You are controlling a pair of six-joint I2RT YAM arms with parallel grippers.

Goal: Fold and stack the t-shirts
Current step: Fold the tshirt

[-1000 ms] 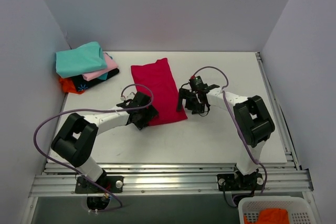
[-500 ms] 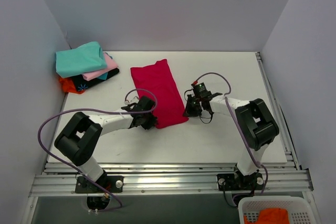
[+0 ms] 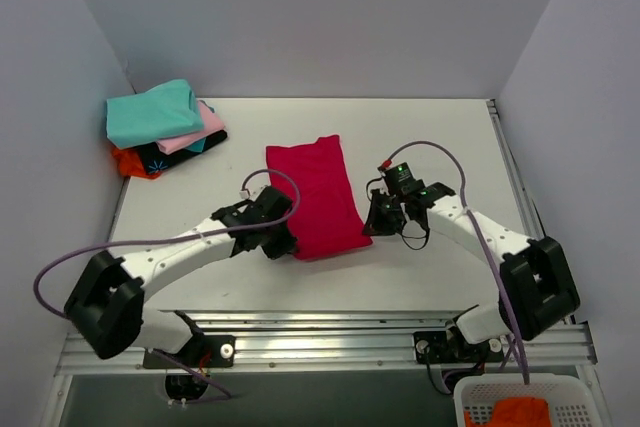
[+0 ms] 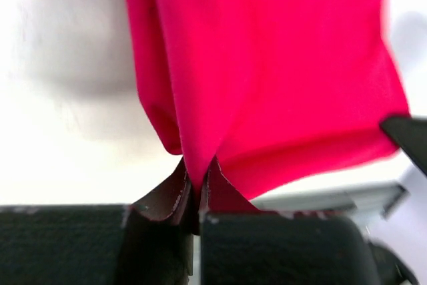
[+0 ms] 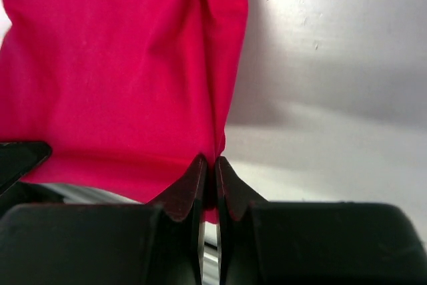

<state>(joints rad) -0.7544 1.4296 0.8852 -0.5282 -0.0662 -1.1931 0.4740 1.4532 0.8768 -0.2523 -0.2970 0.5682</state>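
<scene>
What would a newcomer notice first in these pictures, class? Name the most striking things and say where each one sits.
The crimson-red shirt stands out first, a folded strip lying in the middle of the white table. The left pincer and the right pincer are each shut on one of its near corners. A stack of folded shirts, teal on top, sits at the far left corner.

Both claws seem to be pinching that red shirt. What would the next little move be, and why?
Probably raise both together and carry the near edge toward the far edge, folding it in half. The left gripper and right gripper are each shut on a near corner of the red shirt, which lies as a long strip, longer than the folded stack at far left.
</scene>
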